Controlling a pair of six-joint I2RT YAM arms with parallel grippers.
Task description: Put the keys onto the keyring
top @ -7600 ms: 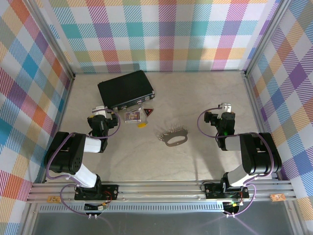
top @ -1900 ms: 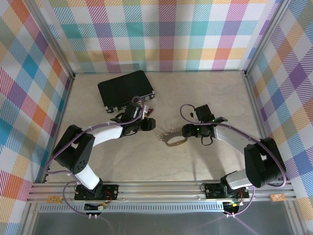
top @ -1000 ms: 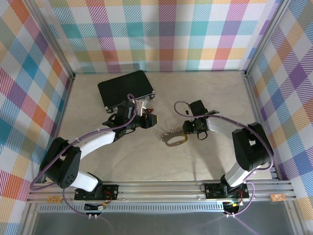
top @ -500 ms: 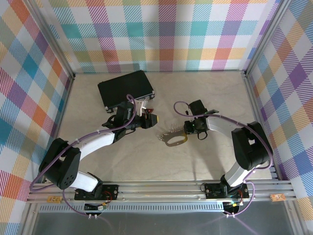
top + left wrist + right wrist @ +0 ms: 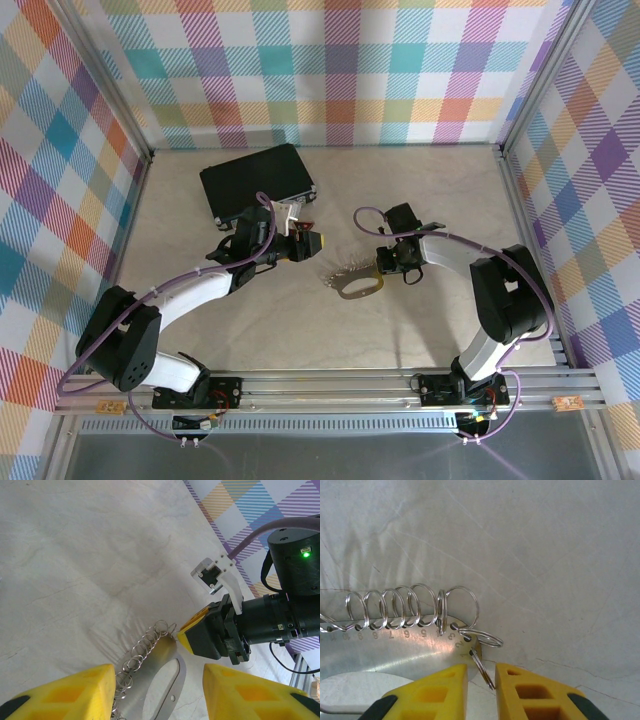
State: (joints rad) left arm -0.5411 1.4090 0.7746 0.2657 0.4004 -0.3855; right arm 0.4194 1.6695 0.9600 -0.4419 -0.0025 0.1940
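We see the right gripper (image 5: 481, 669) narrowing on the keyring (image 5: 395, 652), hold unconfirmed; left gripper (image 5: 156, 675) spread, empty; threading not begun.

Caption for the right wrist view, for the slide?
Right gripper, jaws narrowly apart, straddling the small end ring of the keyring on the table.

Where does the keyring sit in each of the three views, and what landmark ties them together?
Top external: keyring lies mid-table, slightly right of centre.
Left wrist: keyring at the bottom centre, wire rings on its left.
Right wrist: keyring at the lower left, rings along its top edge.
Shared landmark: right gripper at the keyring's end.
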